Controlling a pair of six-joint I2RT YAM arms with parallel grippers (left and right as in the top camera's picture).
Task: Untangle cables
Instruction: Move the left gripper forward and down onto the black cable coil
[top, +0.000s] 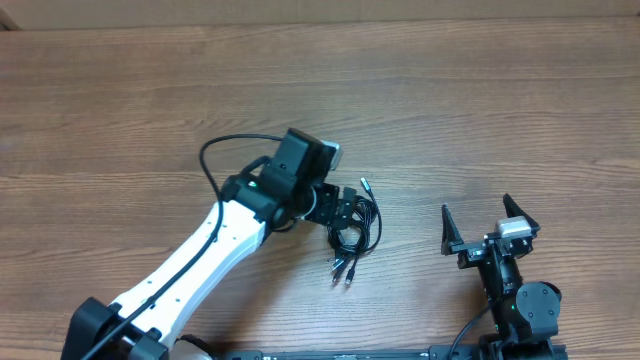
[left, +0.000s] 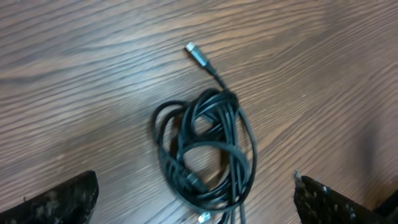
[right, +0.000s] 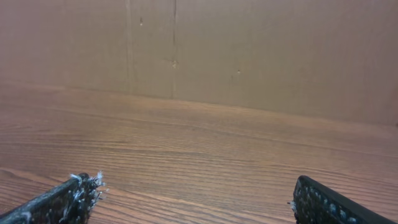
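**Q:** Location of the cables (top: 356, 232)?

**A:** One tangled bundle of thin black loops lies flat on the tabletop (top: 450, 90). It sits about midway between the left and right edges, nearer the edge where the arms are mounted than the far edge. One strand runs out of the bundle toward the far edge and ends in a silver plug (left: 194, 51). More plug ends (top: 340, 272) trail out on the near side.

**Q:** Left gripper (left: 196, 179) – position and jaw state?

**A:** It is above the bundle. In the wrist view the cables (left: 208, 149) lie in the gap between its two fingers, with bare wood on either side. The jaws are spread wide and hold nothing. No finger visibly touches a cord.

**Q:** Right gripper (top: 476, 205)?

**A:** It is well apart from the bundle, toward the right edge and close to the near edge. The jaws are spread wide – nothing is between them. Its wrist view shows the right gripper (right: 196, 182) over bare wood only.
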